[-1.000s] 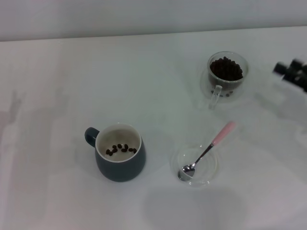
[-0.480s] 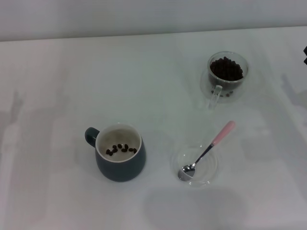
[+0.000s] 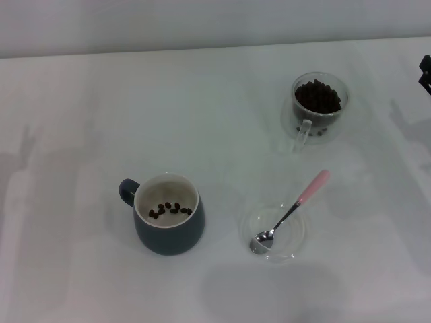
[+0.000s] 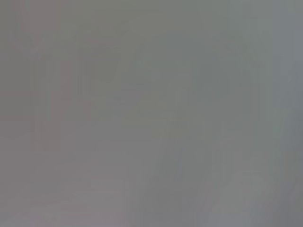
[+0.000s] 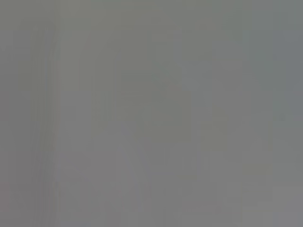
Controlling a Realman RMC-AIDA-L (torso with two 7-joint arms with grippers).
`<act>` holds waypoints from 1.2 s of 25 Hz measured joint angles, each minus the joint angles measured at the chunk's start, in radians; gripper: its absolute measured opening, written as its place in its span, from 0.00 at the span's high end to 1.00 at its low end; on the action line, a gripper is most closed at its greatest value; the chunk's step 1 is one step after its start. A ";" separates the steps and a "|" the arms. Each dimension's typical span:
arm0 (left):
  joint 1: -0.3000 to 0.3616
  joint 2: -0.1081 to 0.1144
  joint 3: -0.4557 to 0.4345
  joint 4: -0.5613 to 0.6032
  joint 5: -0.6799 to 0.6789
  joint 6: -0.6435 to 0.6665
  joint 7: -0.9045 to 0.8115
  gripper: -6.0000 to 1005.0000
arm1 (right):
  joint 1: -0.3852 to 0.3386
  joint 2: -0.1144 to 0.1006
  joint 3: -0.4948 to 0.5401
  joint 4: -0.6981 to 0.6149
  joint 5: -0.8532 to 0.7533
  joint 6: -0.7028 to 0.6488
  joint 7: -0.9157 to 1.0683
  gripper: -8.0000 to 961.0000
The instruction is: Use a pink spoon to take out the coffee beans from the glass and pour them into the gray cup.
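While only dark sliver of right gripper (image 3: pixel 426 73) shows at head view's right edge, finger state cannot be told. Glass (image 3: pixel 319 108) of coffee beans (image 3: pixel 318 97) nearest it. Pink spoon (image 3: pixel 291 211) farther off, bowl in clear dish (image 3: pixel 296 245). Gray cup (image 3: pixel 168 215) farthest, few beans inside. Left gripper unseen.

Only a small black angular piece, perhaps the right claw (image 3: pixel 426 73), shows.
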 joint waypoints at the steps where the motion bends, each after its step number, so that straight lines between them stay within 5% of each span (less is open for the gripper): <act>1: 0.000 0.000 0.001 -0.001 0.001 -0.001 0.001 0.13 | 0.004 0.000 0.003 -0.002 0.003 -0.010 -0.001 0.09; 14: 0.019 -0.008 -0.017 -0.021 -0.034 -0.097 0.001 0.13 | 0.078 0.002 0.011 0.013 0.037 -0.145 0.001 0.09; 20: -0.004 -0.005 -0.019 -0.019 -0.108 -0.010 0.001 0.13 | 0.093 0.005 0.042 0.027 0.041 -0.183 0.012 0.09; 30: -0.008 -0.005 -0.016 -0.023 -0.127 -0.053 0.002 0.13 | 0.117 0.005 0.059 0.004 0.041 -0.230 0.005 0.09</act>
